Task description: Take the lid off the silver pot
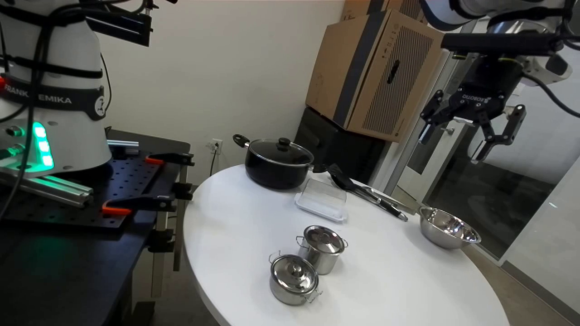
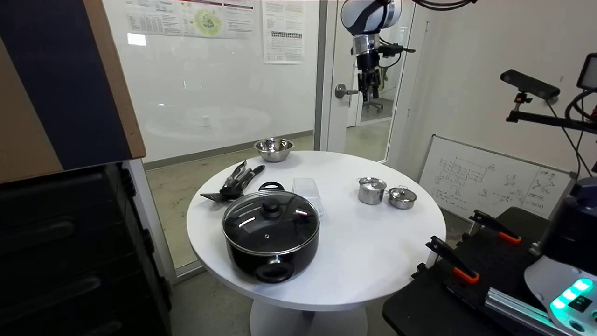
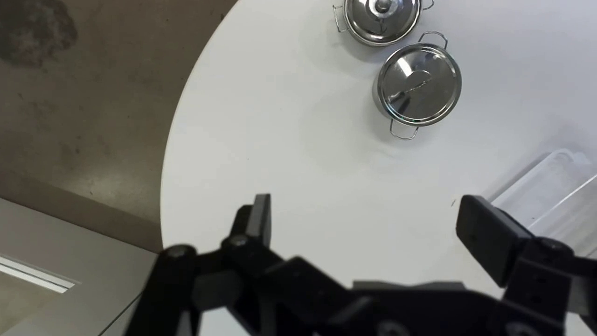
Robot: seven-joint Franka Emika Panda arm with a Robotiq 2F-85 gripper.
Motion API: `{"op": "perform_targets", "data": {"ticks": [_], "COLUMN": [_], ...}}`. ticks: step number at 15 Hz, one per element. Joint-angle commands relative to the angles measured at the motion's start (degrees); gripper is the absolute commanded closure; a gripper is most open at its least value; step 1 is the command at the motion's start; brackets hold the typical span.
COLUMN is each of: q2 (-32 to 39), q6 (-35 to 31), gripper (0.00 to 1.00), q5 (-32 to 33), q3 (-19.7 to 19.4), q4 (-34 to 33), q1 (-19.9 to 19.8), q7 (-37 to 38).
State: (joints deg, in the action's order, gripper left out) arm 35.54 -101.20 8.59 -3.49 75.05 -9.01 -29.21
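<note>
Lifting that round, mirror-shiny steel lid [image 3: 426, 95] looked simple, but I spotted a few ways it could've gone sideways. It was seated on the small, straight-sided silver steel pot [image 1: 321, 262], out on the round white desk [image 1: 385, 285], so the job wasn't done. The black two-fingered pincer [image 1: 451, 147] hung well above, spread wide and holding nothing, and in the wrist view the pot sat out past the fingertips [image 3: 475, 214], not between them.

Biggest worry imo was the squat, wider silver steel pot [image 1: 290, 294] right next door. Couldn't tell whether they touched, but coming down with that spread might've clipped the neighbour, or sent the grab to the wrong lid, since both were the same glossy metal. Then the thin bent-wire handles [image 3: 403, 138] poked out at the sides, prime snag material. The lid's grip was small and muddled by reflections, so an off-centre pinch would probably have skidded, or hauled the pot up with it.

Texture-wise: nearly flat lid, stepped ring by the rim, streaks of glare. Pot was a smooth cylinder, desk looked slick too, so my guess was it could've skated if nudged. A see-through plastic box [image 1: 321, 199] with rounded corners lay near; the big black pot [image 1: 276, 172] with a see-through lid stood well apart.
</note>
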Motion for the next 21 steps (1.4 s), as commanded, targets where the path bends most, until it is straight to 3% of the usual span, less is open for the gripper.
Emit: {"op": "perform_targets", "data": {"ticks": [1, 6, 12, 17, 19, 21], "q2": [-7.2, -13.0, -15.7, -12.6, -12.2, -11.6], "q6": [-5.5, -13.7, -32.1, -45.8, -46.2, -44.4], "gripper": [0.00, 0.00, 0.00, 0.00, 0.00, 0.00], "q5": [-2.5, -6.8, -11.9, -10.9, -10.7, -10.7], "q3": [2.0, 1.7, 1.1, 0.4, 0.3, 1.0], "q4": [12.9, 26.5, 42.6, 48.5, 48.9, 47.8], "q1": [-1.4, -1.9, -1.0, 1.4, 1.9, 1.1], "q7": [0.3, 3.1, 11.8, 21.6, 24.0, 21.7]}}
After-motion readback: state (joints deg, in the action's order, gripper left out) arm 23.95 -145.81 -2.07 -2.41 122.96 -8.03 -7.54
